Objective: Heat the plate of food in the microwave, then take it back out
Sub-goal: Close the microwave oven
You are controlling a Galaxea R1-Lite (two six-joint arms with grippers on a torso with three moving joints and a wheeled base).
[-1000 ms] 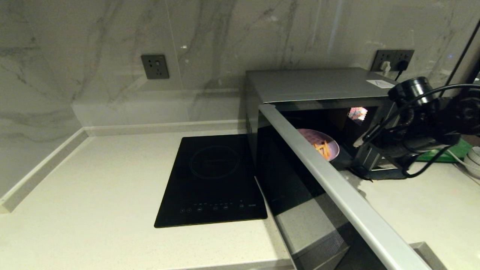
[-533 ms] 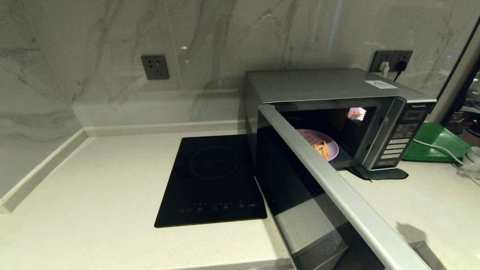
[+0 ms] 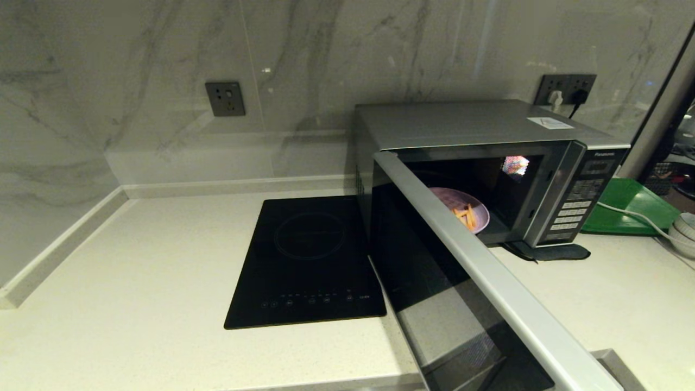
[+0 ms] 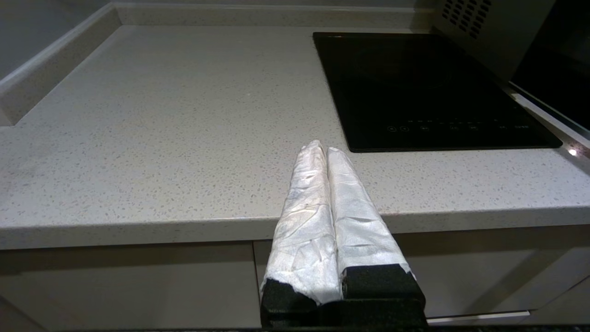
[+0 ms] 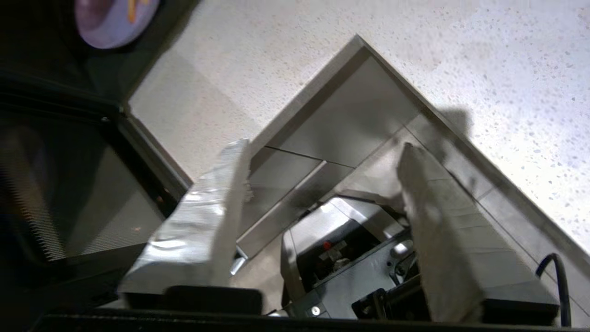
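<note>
The silver-grey microwave [image 3: 467, 127] stands at the back right of the counter, its dark glass door [image 3: 488, 282] swung wide open toward me. Inside it rests the lavender plate of food [image 3: 461, 209] with orange fries. Neither arm shows in the head view. My right gripper [image 5: 322, 146] is open and empty, held off the counter's front corner; its wrist view catches the plate [image 5: 108, 27] and the door [image 5: 69, 193] to one side. My left gripper [image 4: 321, 150] is shut on nothing, parked at the counter's front edge, left of the cooktop.
A flat black induction cooktop [image 3: 309, 260] lies left of the microwave. A green tray [image 3: 630, 209] with a white cable across it and white bowls [image 3: 685, 231] sit to the right. The open door juts past the counter's front edge.
One second ago my right arm was in front of the microwave's button panel; it has pulled back out of the head view. The plate stays inside and the door stays open.
</note>
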